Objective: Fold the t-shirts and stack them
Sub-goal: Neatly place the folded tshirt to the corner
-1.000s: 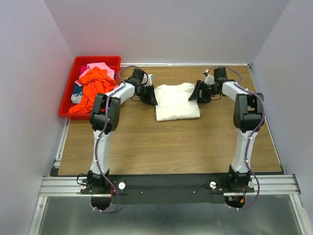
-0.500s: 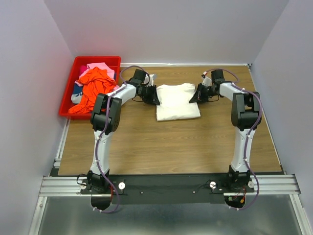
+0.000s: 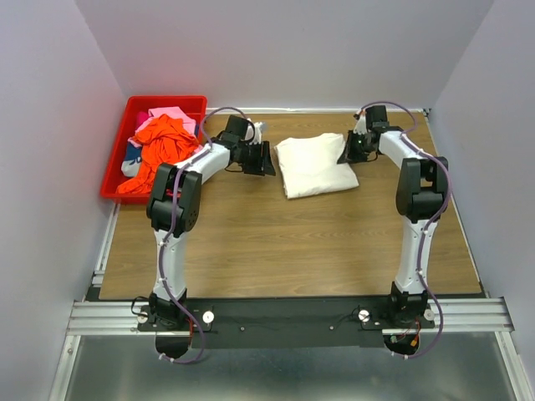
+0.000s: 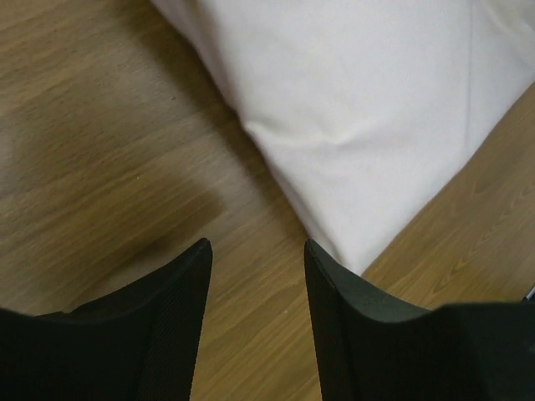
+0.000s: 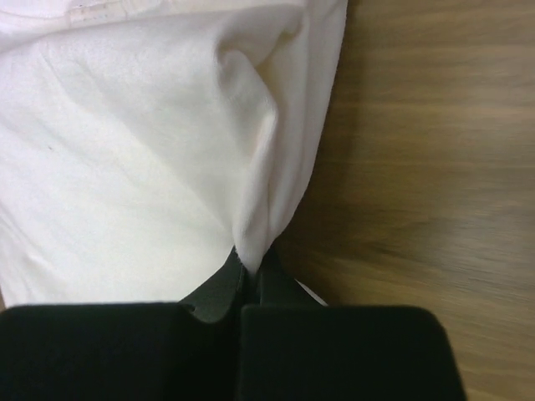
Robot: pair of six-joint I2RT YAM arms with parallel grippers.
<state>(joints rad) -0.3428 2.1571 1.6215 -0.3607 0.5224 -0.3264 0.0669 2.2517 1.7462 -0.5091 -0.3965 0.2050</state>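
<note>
A folded white t-shirt (image 3: 314, 164) lies on the far middle of the wooden table, turned a little askew. My right gripper (image 3: 345, 156) is shut on the shirt's right edge; in the right wrist view the white cloth (image 5: 167, 150) bunches into a fold pinched between the jaws (image 5: 251, 271). My left gripper (image 3: 269, 159) stands open just left of the shirt, with bare wood between its fingers (image 4: 180, 276); the white shirt (image 4: 359, 109) lies just ahead of them, apart from them. More t-shirts, orange (image 3: 159, 144) and pink, are heaped in a red bin.
The red bin (image 3: 119, 154) stands at the far left of the table, against the left wall. Grey walls close in the table at left, back and right. Bare wood (image 3: 292, 242) stretches from the shirt toward the arm bases.
The right gripper closed on the shirt's right edge and dragged it rightward, skewing it. The left gripper let go of the left edge and opened, and the shirt slid away from it.
</note>
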